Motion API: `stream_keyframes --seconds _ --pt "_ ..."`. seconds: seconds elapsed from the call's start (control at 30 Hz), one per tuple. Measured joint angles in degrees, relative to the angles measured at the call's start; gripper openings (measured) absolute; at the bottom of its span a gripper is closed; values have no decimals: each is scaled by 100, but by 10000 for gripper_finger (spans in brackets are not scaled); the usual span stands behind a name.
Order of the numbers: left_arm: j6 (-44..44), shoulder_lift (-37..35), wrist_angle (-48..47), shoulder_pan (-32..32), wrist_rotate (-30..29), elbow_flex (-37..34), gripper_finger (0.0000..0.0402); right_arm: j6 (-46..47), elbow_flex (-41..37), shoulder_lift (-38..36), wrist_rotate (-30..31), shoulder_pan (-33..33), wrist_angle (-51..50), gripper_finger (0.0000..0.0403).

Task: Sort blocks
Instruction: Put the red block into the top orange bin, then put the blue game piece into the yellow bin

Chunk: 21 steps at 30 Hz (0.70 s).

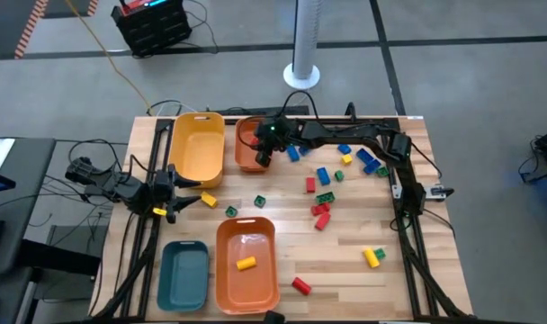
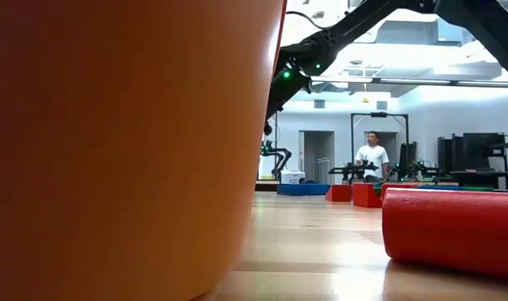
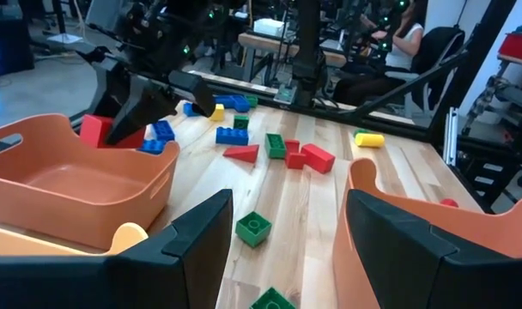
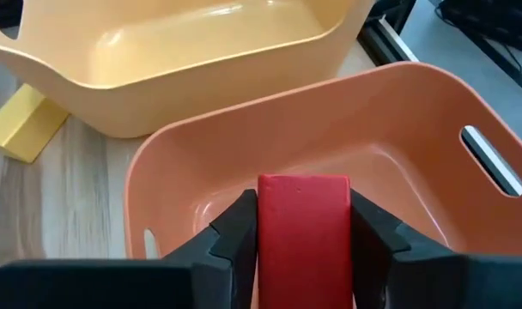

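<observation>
From above, the right claw (image 1: 264, 155) hangs over the far orange bin (image 1: 246, 135) beside the yellow bin (image 1: 198, 144); loose blocks (image 1: 323, 200) scatter across the worktop (image 1: 345, 261).

Right wrist: its fingers (image 4: 235, 225) press a red block (image 4: 303, 227) above that bin.

Left wrist: the left claw (image 3: 282, 232) gapes empty near a green block (image 3: 253, 228).

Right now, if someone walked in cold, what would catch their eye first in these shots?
Probably the right gripper holding a red block over the small orange bin at the table's far edge, beside the yellow bin. Next, the loose coloured blocks scattered across the table's right half, and the left gripper waiting open at the left edge.
</observation>
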Motion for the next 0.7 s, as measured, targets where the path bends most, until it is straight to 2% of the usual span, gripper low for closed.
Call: stream_keyframes --seconds 0.23,0.53,0.7 --pt "1 -2 -2 0 0 0 223 -14 0 0 -18 0 -8 163" --pt "3 0 -11 0 0 0 223 -16 0 0 -131 7 -129 211" --pt "3 -2 -17 0 0 0 223 -239 -15 -415 92 21 -1117 221"
